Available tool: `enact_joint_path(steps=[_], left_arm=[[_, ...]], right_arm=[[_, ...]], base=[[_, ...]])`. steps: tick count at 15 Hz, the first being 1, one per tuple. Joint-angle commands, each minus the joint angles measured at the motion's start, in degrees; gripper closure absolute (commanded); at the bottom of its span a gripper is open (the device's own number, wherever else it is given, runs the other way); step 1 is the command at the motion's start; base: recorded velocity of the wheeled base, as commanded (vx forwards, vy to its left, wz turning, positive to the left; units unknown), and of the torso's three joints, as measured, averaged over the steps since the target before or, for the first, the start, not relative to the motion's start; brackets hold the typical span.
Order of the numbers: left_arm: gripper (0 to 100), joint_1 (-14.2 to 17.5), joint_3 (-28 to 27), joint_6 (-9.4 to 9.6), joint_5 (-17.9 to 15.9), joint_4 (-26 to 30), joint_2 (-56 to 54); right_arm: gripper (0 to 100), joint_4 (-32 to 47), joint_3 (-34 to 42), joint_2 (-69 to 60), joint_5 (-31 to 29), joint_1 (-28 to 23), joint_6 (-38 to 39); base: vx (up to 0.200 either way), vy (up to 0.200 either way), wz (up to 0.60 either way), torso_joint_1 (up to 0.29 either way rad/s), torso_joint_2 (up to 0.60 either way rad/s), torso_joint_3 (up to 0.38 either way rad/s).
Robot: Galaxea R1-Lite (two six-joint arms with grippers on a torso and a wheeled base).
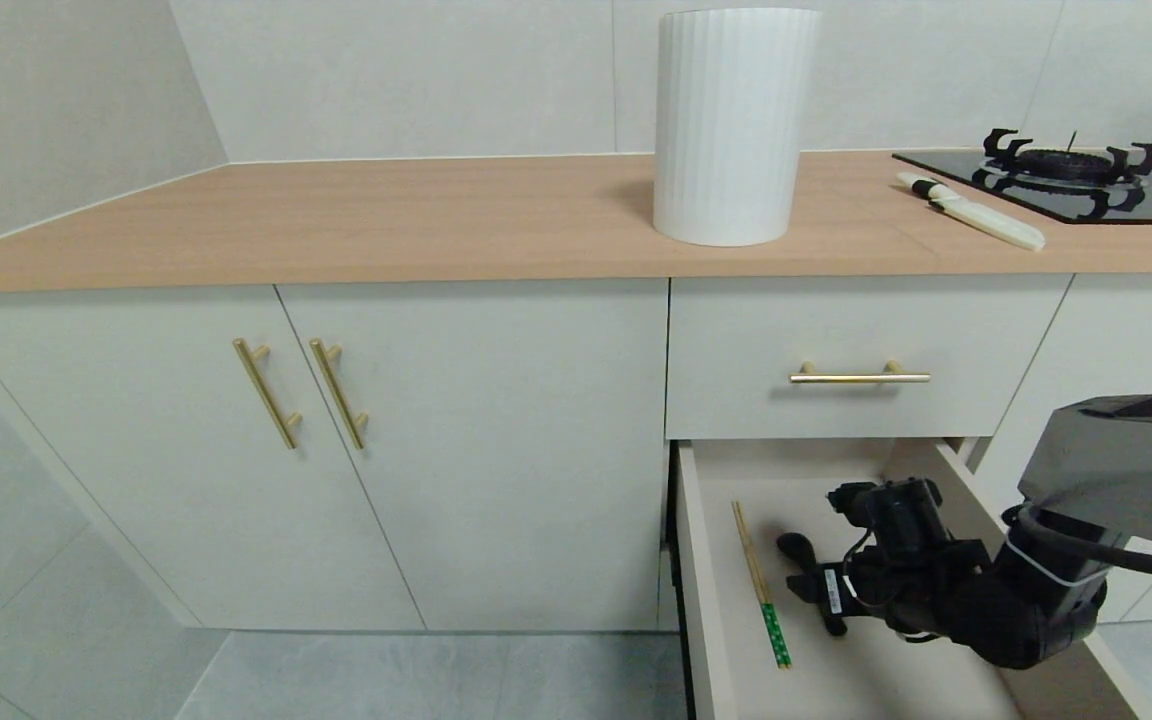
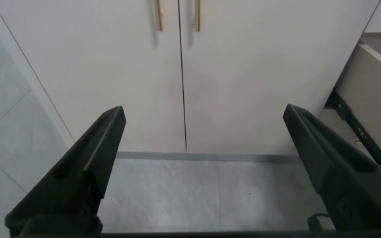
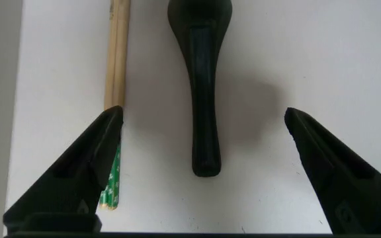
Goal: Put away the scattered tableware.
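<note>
Shows a long pale wooden countertop [image 1: 386, 215], then a pale open drawer [image 1: 698, 560] below it, a tall white ribbed cylindrical container [image 1: 731, 125] and a black gas hob [image 1: 1066, 175] on top. Leaves a long white knife [image 1: 971, 210] still out beside the hob. Keeps both grippers spread wide and empty: left gripper [image 2: 204, 116] facing the cupboard doors [image 2: 177, 66], right gripper [image 3: 202, 116] over the drawer floor. Finds a black plastic spoon [image 3: 204, 86] already in the drawer, beside but apart from bamboo chopsticks with green ends [image 3: 116, 59]. Judges the knife light, stiff, smooth, probably slippery; best pinched across the handle. Gets the spoon's shape from the right wrist view, the knife from the head view.
</note>
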Motion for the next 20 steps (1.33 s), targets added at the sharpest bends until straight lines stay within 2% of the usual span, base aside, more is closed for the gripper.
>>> enact_joint_path(steps=[1, 3, 8, 14, 16, 20], left_arm=[[0, 0.0, 0.0, 0.00, 0.0, 0.0, 0.0], [0, 0.0, 0.0, 0.00, 0.0, 0.0, 0.0], [0, 0.0, 0.0, 0.00, 0.0, 0.0, 0.0], [0, 0.0, 0.0, 0.00, 0.0, 0.0, 0.0], [0, 0.0, 0.0, 0.00, 0.0, 0.0, 0.0], [0, 0.0, 0.0, 0.00, 0.0, 0.0, 0.0]], right_arm=[[0, 1.2, 2.7, -6.7, 0.1, 0.0, 0.0], [0, 4.3, 3.3, -11.3, 0.2, 0.0, 0.0], [0, 21.1, 3.2, -27.9, 0.6, 1.0, 0.1], [0, 36.4, 1.3, -40.1, 0.6, 5.9, 0.1], [0, 39.4, 0.4, -41.1, 0.6, 6.3, 0.1], [0, 40.2, 0.0, -41.5, 0.5, 6.3, 0.2]], base=[[0.000, 0.000, 0.00, 0.000, 0.00, 0.000], [0.000, 0.000, 0.00, 0.000, 0.00, 0.000], [0.000, 0.000, 0.00, 0.000, 0.00, 0.000], [0.000, 0.000, 0.00, 0.000, 0.00, 0.000], [0.000, 0.000, 0.00, 0.000, 0.00, 0.000], [0.000, 0.000, 0.00, 0.000, 0.00, 0.000]])
